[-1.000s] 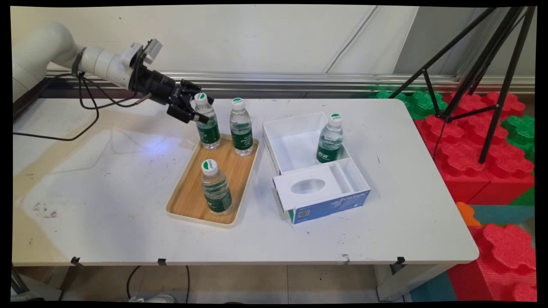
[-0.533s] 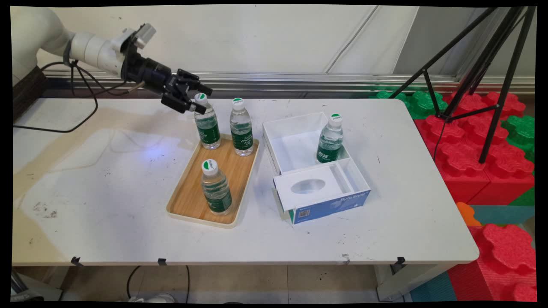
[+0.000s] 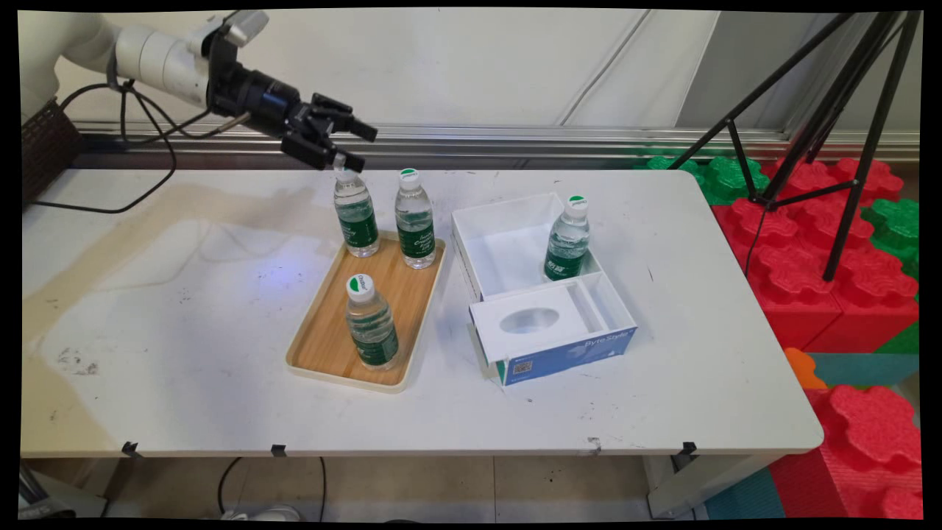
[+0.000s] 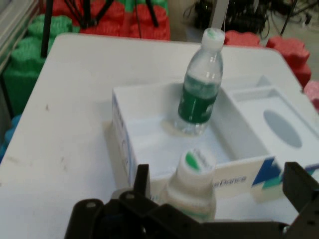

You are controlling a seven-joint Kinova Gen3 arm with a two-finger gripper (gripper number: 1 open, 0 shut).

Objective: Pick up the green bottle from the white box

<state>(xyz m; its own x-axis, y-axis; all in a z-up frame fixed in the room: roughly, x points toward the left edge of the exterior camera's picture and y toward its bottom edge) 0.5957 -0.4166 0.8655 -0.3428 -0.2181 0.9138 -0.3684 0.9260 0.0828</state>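
Main view shows the end effector (image 3: pixel 352 147) spread wide, empty, just above the cap of the far-left water bottle (image 3: pixel 355 217) on the wooden tray (image 3: pixel 327 340). Likely light, thin-walled, slippery plastic; gripping its labelled middle seems safest.

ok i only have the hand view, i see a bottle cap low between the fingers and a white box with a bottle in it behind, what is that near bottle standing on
Observer: On a wooden tray, left of the box in the main view. Your view cuts it off.
Operator: any more bottles on it
Observer: Three in all. The back left bottle and the back right bottle stand at the far end, and the front bottle stands alone at the near end.
Operator: where's the gripper over them
Observer: The gripper is open, just above the back left bottle's cap. I cannot tell whether it touches.
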